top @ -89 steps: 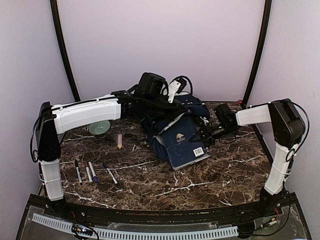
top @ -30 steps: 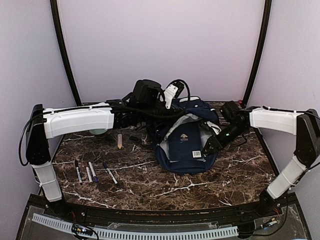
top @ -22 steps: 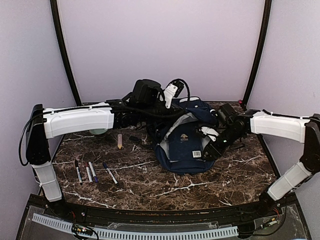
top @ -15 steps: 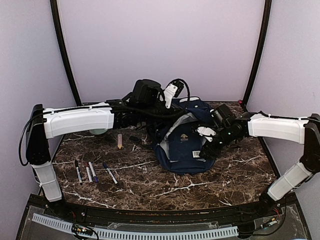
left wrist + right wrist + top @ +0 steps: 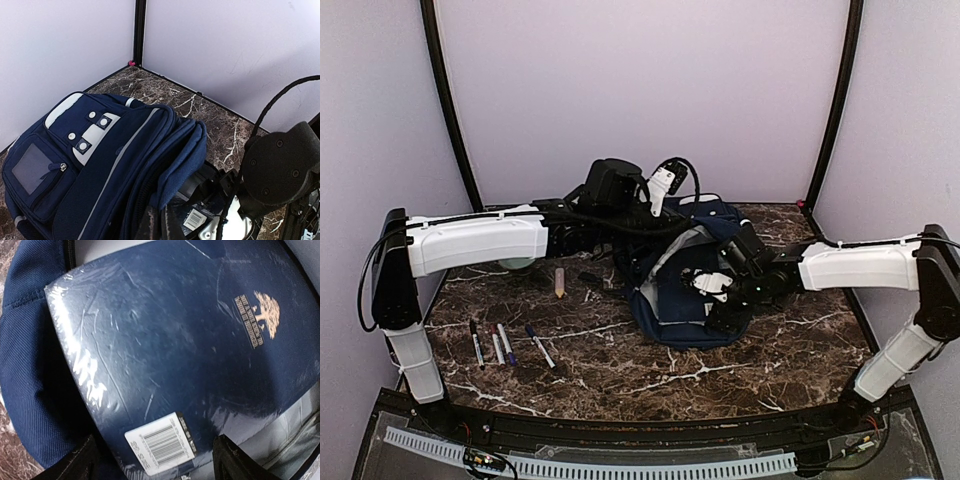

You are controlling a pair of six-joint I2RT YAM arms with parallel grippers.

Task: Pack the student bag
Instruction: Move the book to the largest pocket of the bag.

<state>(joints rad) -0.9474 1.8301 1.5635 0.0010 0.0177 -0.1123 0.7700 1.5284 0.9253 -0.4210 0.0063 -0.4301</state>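
Top view: brown marble table [image 5: 620,375], lilac walls [image 5: 640,90], pens [image 5: 505,343] near-left. The bag [image 5: 665,300] sits mid-table toward the back. Left arm [image 5: 480,240] reaches straight across to its top, and right arm [image 5: 850,268] stretches low to its open mouth.

Left wrist: left gripper [image 5: 159,225] is pinched tight on the bag's rim, room corner behind.

Right wrist: right gripper [image 5: 155,444] has its jaws spread wide, with a shrink-wrapped book [image 5: 170,350] lying in the bag just ahead.
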